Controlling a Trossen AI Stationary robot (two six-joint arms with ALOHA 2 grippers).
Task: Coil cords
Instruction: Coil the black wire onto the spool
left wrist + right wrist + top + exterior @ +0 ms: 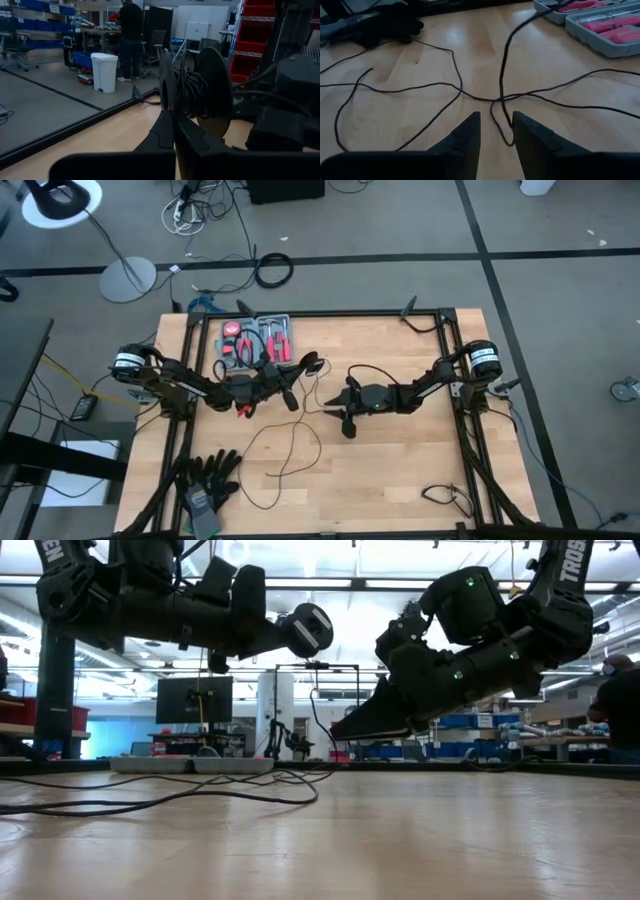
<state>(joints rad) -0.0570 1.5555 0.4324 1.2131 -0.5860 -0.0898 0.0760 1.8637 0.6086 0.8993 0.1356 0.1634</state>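
The cord is one thin black wire. Part of it is wound on a round black disc (212, 90) that my left gripper (172, 127) holds above the table's middle (311, 363). From there the wire drops to the wood and lies in loose loops (285, 450) toward the near edge. My right gripper (496, 132) hovers open just above the table to the right of the disc, pointing left and slightly down. A strand of the wire (502, 117) on the table runs between its fingers; whether it touches them I cannot tell. My left gripper is shut on the disc's thin near flange, at its lower rim (166, 107). The two fingers pinch it and come in level from the table's left. The disc stands on edge, lifted clear of the table, with wound wire (189, 90) between its flanges.
A grey case of red-handled tools (256, 340) lies at the far left of the table. Black gloves (212, 475) lie at the near left corner, a pair of safety glasses at the near right. A person (131, 35) stands in the room beyond.
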